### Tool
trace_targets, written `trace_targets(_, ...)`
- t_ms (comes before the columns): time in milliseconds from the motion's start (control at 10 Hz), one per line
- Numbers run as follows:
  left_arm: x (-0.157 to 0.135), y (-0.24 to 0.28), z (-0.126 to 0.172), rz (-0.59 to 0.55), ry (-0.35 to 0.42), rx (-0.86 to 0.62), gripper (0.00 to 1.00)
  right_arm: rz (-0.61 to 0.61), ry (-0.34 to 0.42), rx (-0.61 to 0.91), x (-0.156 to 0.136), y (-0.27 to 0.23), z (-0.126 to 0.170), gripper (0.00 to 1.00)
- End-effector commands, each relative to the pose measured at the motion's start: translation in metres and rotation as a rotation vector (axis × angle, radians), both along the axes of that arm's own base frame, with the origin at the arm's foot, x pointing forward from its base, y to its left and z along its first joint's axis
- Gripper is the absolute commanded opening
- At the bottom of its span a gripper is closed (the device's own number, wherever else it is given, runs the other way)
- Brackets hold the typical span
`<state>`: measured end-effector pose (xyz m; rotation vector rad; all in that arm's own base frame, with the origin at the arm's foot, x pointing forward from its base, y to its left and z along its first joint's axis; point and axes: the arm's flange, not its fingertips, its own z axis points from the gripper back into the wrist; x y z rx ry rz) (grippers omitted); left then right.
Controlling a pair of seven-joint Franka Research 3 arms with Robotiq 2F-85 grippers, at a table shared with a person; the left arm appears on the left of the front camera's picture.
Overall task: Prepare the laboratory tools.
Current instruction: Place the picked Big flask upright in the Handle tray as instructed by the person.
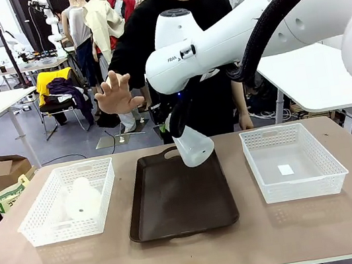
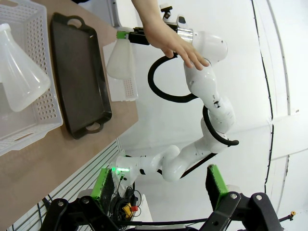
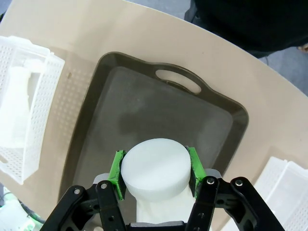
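One frosted white flask (image 1: 195, 146) hangs tilted over the far end of the dark brown tray (image 1: 174, 206). My right gripper (image 1: 177, 124) is shut on its narrow upper part. From the right wrist, the green pads (image 3: 117, 173) clamp that flask (image 3: 154, 166) above the tray (image 3: 144, 110). A second flask (image 1: 81, 199) lies in the left white basket (image 1: 41, 235). It is also the flask (image 2: 19, 77) at the top left of the left wrist view. My left gripper (image 2: 159, 185) is open and holds nothing, well clear of the table.
The person stands at the far side with a raised open hand (image 1: 116, 94) near my right arm. A white basket (image 1: 265, 188) at the right holds just a small label. Bare tabletop runs along the near edge.
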<state>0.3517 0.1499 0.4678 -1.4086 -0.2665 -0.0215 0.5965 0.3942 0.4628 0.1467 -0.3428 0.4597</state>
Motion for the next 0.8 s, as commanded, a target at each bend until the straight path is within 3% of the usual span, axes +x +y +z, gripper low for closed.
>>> trace_targets(0, -0.0023, 0.0022, 0.0013, -0.007, -0.004, 0.000, 1.00, 0.007, -0.001, 0.001, -0.0017, -0.0026, -0.0018, 0.00)
trace_targets(700, -0.0023, 0.0022, 0.0013, -0.007, -0.004, 0.000, 1.00, 0.007, -0.001, 0.001, -0.0017, -0.0026, -0.0018, 0.00)
